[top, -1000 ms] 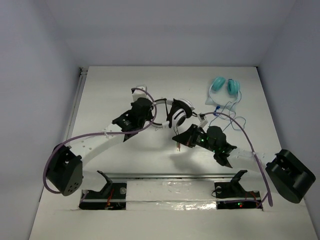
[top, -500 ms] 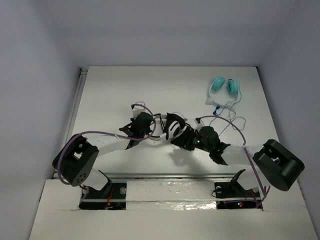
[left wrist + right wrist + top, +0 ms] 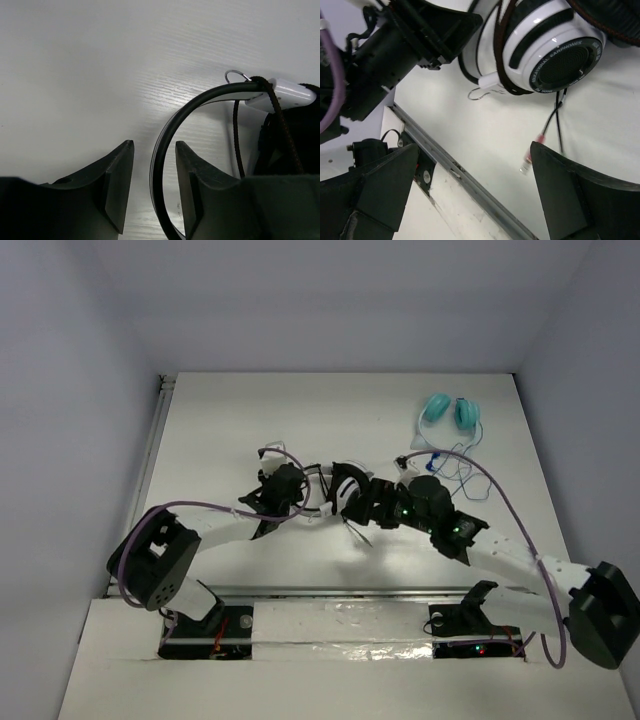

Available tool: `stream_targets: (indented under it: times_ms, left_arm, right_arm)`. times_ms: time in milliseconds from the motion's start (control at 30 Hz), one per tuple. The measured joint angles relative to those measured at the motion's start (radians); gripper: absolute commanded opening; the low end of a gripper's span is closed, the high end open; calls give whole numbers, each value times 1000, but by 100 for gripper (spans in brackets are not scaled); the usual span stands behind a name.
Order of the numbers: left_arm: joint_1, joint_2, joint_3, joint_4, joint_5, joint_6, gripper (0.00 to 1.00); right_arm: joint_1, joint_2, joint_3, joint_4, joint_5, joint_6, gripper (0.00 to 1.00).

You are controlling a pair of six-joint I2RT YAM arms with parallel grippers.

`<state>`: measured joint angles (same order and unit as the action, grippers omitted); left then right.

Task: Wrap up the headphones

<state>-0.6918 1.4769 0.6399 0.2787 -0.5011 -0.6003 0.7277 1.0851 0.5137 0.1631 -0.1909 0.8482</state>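
The headphones (image 3: 346, 488) lie mid-table, white-shelled cups with black pads. In the right wrist view one cup (image 3: 545, 45) shows, with cable looped over it and the plug end (image 3: 527, 163) hanging loose by my right finger. My left gripper (image 3: 298, 492) is at the headband's left. In the left wrist view the thin black headband (image 3: 159, 175) runs between the parted jaws of the left gripper (image 3: 155, 143), nearer the right one, with a gap on the left. My right gripper (image 3: 475, 146) stands wide open just in front of the cups with nothing between its fingers.
Teal headphones (image 3: 450, 412) with a thin blue cord lie at the back right. A metal rail (image 3: 340, 592) runs along the table's near edge, also seen below the right gripper as a grey strip (image 3: 460, 172). White walls close in the table.
Both grippers have opened: the left has loosened off the headband, the right has spread wide. The headphones came nearer and now rest on the table; the right arm's elbow has swung out right.
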Motion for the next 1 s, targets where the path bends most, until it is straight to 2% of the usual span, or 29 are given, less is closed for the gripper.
stream_targets:
  times_ms: [33,233,300,333,467,633,867,1000]
  left_arm:
    - [0,-9,-2,0,-7,-1,43]
    - [0,-145,-4,-25,-40,-1,63]
    - [0,-209,2,-44,-45,3,67]
    - [0,-241,8,-54,-45,6,73]
    - [0,-364,53,-103,-32,20,81]
    - [0,-532,132,-175,25,34,99]
    - [0,-691,268,-287,105,64,99]
    - [0,-735,292,-343,130,86,99]
  right_arm:
    - [0,-31,15,-37,1,-19,100]
    - [0,-196,97,-231,49,-92,100]
    - [0,-229,151,-292,112,-103,100]
    - [0,-239,179,-314,146,-104,100]
    - [0,-253,300,-404,334,-103,100]
    - [0,-257,410,-484,514,-128,100]
    - [0,-366,428,-527,641,-182,100]
    - [0,-407,428,-530,673,-187,100]
